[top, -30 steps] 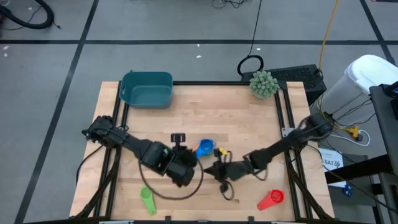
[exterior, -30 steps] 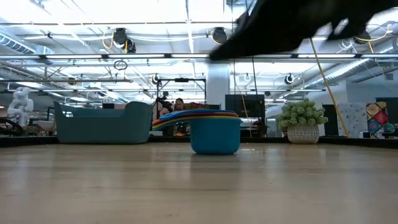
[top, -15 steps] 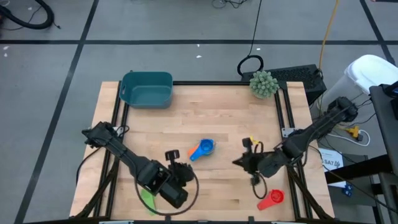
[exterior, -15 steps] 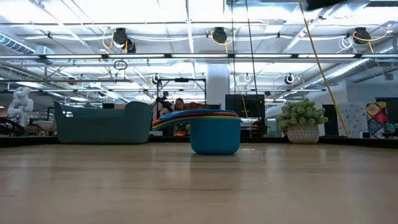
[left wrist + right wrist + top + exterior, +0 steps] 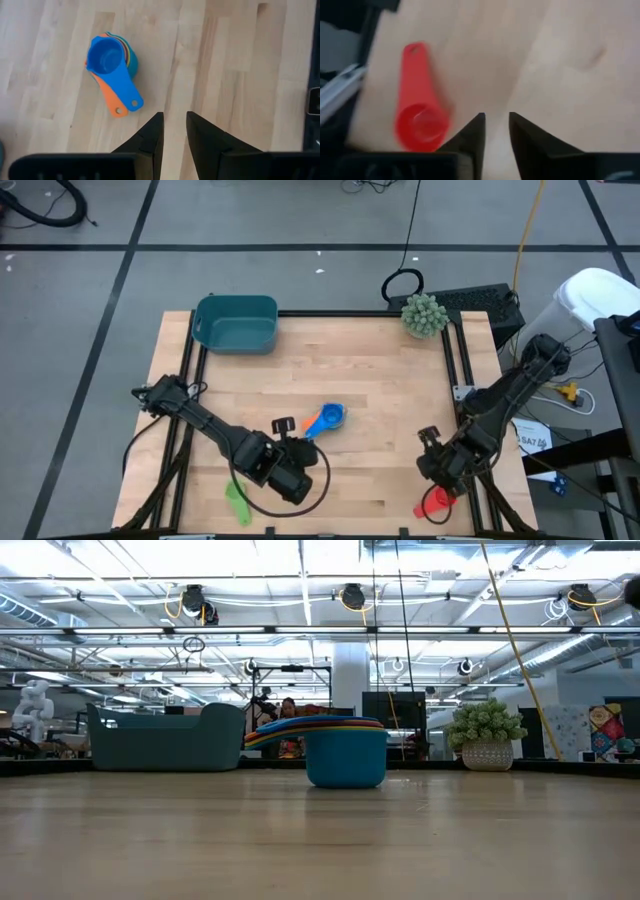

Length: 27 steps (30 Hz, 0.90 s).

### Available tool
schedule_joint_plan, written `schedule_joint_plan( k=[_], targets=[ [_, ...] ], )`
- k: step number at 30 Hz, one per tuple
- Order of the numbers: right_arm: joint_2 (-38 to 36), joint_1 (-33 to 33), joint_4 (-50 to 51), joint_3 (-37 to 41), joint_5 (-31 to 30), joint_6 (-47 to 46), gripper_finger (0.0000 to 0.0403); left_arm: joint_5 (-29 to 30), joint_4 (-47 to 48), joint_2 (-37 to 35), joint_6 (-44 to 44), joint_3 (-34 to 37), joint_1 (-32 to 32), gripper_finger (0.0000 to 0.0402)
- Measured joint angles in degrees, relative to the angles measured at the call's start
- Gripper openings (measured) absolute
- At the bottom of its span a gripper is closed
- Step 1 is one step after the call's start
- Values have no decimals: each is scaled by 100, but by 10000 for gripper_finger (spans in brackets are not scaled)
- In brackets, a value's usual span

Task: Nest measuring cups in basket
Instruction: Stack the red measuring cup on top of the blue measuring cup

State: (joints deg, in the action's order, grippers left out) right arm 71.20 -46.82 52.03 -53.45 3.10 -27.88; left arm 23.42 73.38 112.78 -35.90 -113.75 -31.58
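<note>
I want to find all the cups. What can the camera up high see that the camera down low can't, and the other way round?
Only the high view shows the red cup under the right gripper, the green cup beside the left gripper, and both arms. Only the low view shows the room's ceiling lights. Both show the stack of cups, the basket and the plant.

You have a light wooden table (image 5: 370,370); on it the teal basket (image 5: 237,323) sits at the far left corner and a spiky green plant (image 5: 423,315) at the far right. A nested stack of cups (image 5: 326,419) lies mid-table; a green cup (image 5: 236,501) lies near left, a red cup (image 5: 436,502) near right.
</note>
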Motion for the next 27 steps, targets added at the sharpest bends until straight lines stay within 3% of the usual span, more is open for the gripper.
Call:
schedule_joint_plan(
  k=[5,8,18,27],
  targets=[
    [-2,-143,223,0,1009,-938,144,0,-4,-1,-88,0,-57,88],
    [-2,-348,272,2,1266,-1552,164,19,-4,-1,-153,0,-65,88],
    [-2,-785,-952,727,983,-3172,168,85,-8,-1,22,0,-65,88],
    [-2,-1049,-1751,1325,862,-3814,167,85,-13,-1,155,0,-157,88]
  ],
)
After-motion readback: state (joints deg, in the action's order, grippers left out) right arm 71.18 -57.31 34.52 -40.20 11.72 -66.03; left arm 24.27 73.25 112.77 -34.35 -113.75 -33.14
